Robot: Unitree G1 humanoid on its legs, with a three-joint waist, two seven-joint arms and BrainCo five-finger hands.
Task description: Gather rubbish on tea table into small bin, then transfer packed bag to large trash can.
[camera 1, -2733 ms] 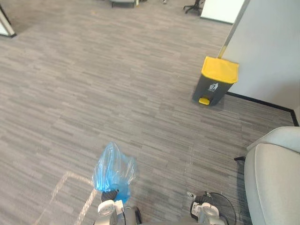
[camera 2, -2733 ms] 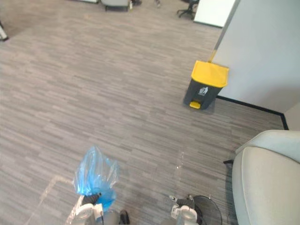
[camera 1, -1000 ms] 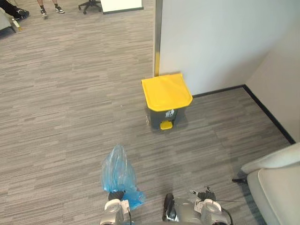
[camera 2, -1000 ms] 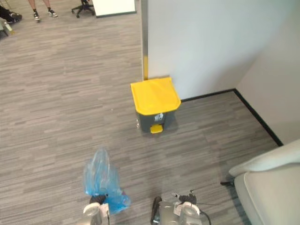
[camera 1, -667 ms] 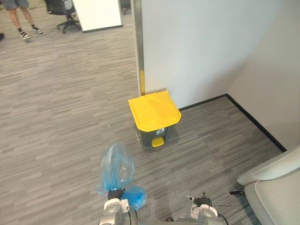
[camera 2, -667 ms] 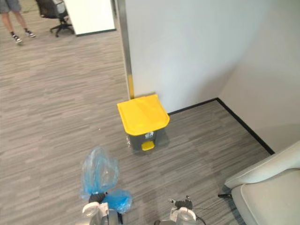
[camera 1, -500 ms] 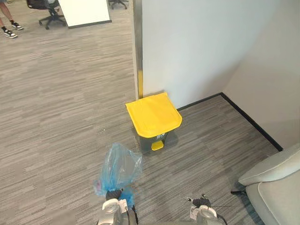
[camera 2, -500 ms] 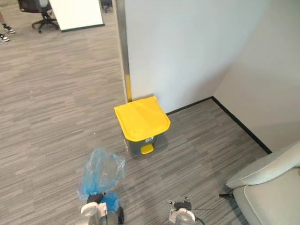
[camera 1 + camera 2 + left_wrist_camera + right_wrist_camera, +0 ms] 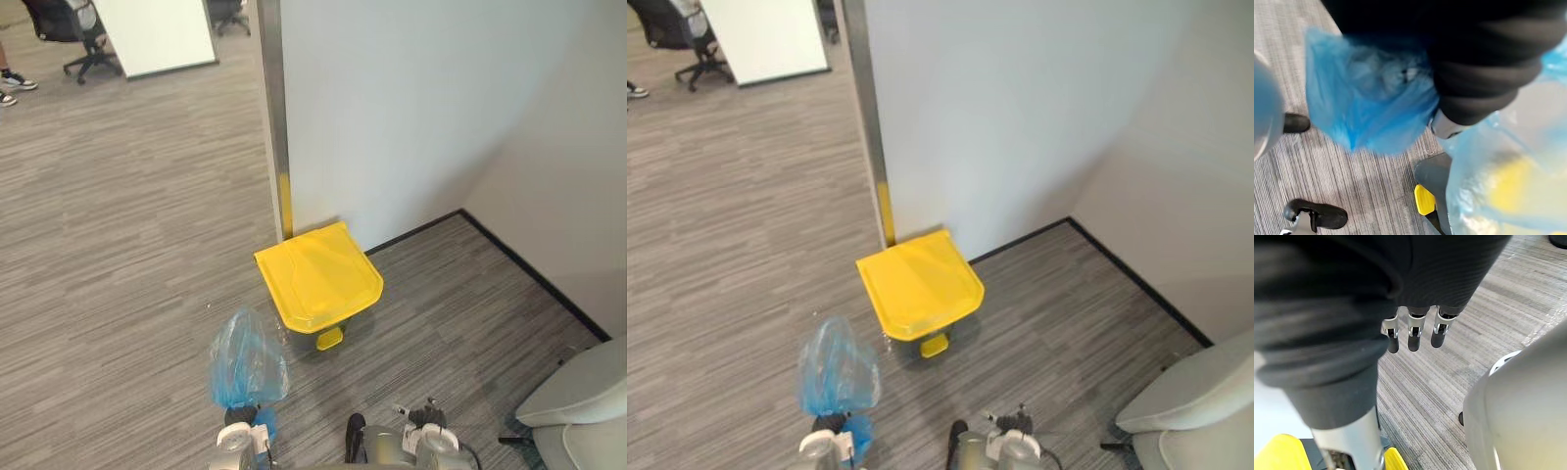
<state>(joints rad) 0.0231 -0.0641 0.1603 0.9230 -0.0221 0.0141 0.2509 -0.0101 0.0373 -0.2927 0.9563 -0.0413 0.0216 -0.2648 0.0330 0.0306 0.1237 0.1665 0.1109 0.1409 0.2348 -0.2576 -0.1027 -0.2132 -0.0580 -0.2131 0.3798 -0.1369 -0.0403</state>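
Bag [image 9: 248,367], crinkled translucent blue plastic, gripped by left hand [image 9: 238,421], yellow-lidded bin [image 9: 319,277]

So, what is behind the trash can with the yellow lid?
Behind the trash can stand a white wall and a metal post. The can covers where the post meets the floor.

You can read no words or numbers here. The yellow lid of the trash can [image 9: 318,277] looks plain. The far white board [image 9: 157,34] seems blank, but it's hard to tell.
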